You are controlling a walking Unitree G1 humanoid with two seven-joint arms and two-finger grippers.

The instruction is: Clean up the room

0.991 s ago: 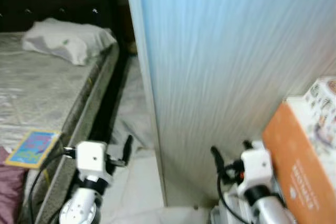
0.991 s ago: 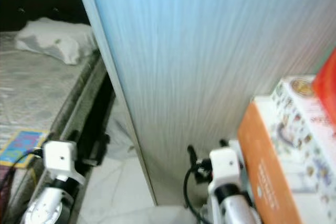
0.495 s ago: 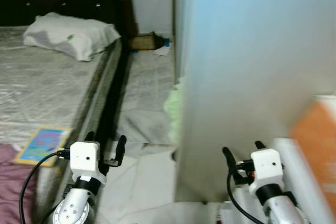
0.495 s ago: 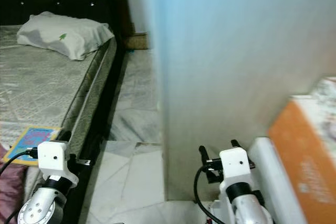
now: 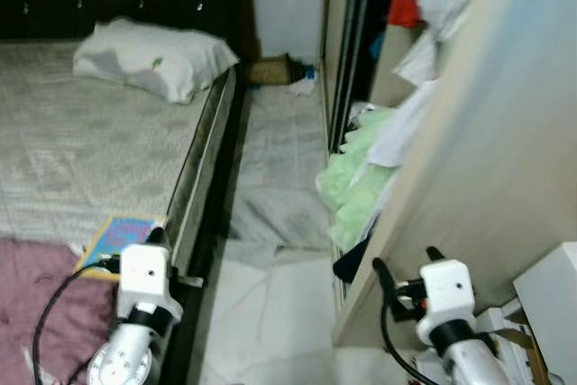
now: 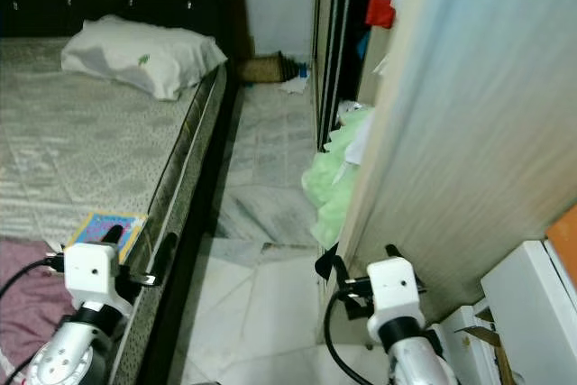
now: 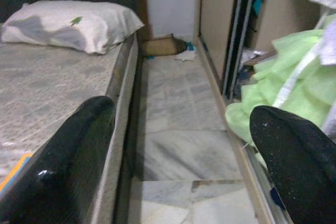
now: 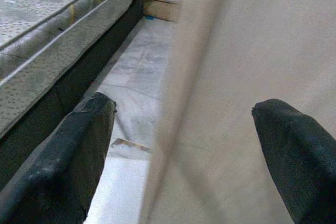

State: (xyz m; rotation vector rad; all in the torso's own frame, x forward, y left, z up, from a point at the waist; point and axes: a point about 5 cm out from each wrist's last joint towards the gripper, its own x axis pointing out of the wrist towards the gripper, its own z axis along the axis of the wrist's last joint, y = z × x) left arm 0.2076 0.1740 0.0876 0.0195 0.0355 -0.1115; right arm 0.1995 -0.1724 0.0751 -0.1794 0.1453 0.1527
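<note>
A pile of light green clothes [image 5: 353,185] spills out of an open wardrobe onto the marble floor; in the left wrist view the green clothes [image 7: 286,85] lie beyond one finger. White and red garments [image 5: 410,15] hang messily on the wardrobe shelves. Small bits of litter [image 5: 302,86] and a brown box [image 5: 270,70] lie at the far end of the aisle. A colourful book [image 6: 106,227] rests on the bed's edge. My left gripper [image 6: 137,254] is open and empty beside the bed. My right gripper [image 6: 359,263] is open and empty in front of the wardrobe's side panel [image 5: 487,151].
A bed [image 5: 81,151] with a white pillow [image 5: 153,56] and a purple cloth [image 5: 36,286] fills the left. A narrow floor aisle [image 5: 275,160] runs between bed and wardrobe. White boxes [image 5: 554,299] stand at the lower right.
The camera has turned: the pale panel that covered most of the picture now stands at the right, and the open wardrobe with clothes has come into sight. Both grippers stay open.
</note>
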